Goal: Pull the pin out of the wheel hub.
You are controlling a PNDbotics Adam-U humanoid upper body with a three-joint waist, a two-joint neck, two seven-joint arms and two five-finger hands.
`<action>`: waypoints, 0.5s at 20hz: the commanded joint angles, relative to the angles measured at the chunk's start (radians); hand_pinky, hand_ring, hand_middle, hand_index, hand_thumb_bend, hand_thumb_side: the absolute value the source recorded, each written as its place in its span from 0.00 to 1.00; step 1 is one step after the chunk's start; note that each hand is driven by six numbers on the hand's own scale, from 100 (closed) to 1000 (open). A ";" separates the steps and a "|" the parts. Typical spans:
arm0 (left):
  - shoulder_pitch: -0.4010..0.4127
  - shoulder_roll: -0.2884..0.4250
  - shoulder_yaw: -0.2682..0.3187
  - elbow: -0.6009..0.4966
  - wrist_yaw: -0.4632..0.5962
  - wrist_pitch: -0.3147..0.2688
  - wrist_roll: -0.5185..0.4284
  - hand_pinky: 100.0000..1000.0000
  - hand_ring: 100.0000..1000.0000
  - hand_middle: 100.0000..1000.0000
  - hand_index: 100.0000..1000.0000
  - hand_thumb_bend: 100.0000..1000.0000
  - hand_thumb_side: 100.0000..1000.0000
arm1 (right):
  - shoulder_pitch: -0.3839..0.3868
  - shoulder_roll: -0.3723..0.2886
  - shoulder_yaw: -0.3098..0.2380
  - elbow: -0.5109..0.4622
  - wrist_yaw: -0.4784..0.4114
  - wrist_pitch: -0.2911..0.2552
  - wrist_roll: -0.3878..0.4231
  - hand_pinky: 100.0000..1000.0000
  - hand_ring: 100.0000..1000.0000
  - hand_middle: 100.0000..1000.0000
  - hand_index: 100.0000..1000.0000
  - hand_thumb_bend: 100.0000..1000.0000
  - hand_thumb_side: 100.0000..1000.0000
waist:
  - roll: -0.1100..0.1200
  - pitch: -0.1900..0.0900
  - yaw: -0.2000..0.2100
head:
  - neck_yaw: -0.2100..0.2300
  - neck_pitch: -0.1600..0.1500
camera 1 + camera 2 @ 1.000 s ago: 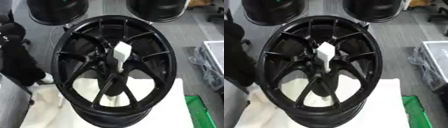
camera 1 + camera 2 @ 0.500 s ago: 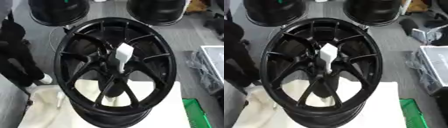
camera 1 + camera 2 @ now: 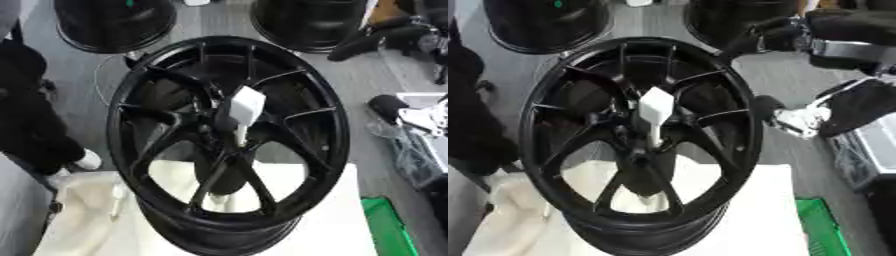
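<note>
A black wheel hub (image 3: 122,125) lies flat on a white cloth, its open face turned up. From its centre a white pin (image 3: 240,134) sticks out, with a white tag (image 3: 247,105) on its outer end. In the right eye view my right arm, black with a silver joint, comes in from the upper right. Its hand (image 3: 759,40) hangs just past the wheel's upper right rim, apart from the pin. Nothing is held. My left hand shows in neither view.
Two more black wheels (image 3: 114,22) (image 3: 306,20) stand on the floor behind. White cloth (image 3: 328,220) covers the table. A green crate (image 3: 389,232) and a grey bin (image 3: 416,155) lie to the right. A person's dark legs (image 3: 35,125) stand at the left.
My right arm has come into view from the upper right, toward the wheel's rim. The camera has shifted a little. The pin and wheel are as before.
</note>
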 commanded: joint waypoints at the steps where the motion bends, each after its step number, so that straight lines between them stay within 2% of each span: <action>1: -0.004 0.038 0.014 -0.009 -0.006 -0.002 0.004 0.58 0.77 0.74 0.74 0.00 0.71 | -0.037 0.019 0.002 -0.011 0.000 0.023 0.020 0.88 0.91 0.84 0.93 0.00 0.54 | 0.001 -0.017 -0.002 | -0.002 -0.001; 4: -0.003 0.044 0.016 -0.008 -0.007 -0.003 0.006 0.58 0.76 0.74 0.74 0.00 0.70 | -0.066 0.053 0.009 -0.011 -0.002 0.035 0.031 0.88 0.89 0.82 0.90 0.00 0.40 | 0.000 -0.020 -0.001 | -0.004 -0.001; 7: -0.005 0.052 0.017 -0.008 -0.006 -0.005 0.007 0.58 0.76 0.74 0.74 0.00 0.70 | -0.082 0.088 0.016 -0.011 0.019 0.036 0.044 0.89 0.89 0.82 0.90 0.00 0.30 | -0.004 -0.022 0.007 | -0.012 -0.001; 10: -0.012 0.055 0.015 -0.009 -0.005 -0.005 0.004 0.58 0.77 0.74 0.74 0.00 0.70 | -0.088 0.120 0.022 -0.011 0.050 0.045 0.066 0.88 0.89 0.82 0.90 0.00 0.28 | -0.009 -0.020 0.026 | -0.029 -0.001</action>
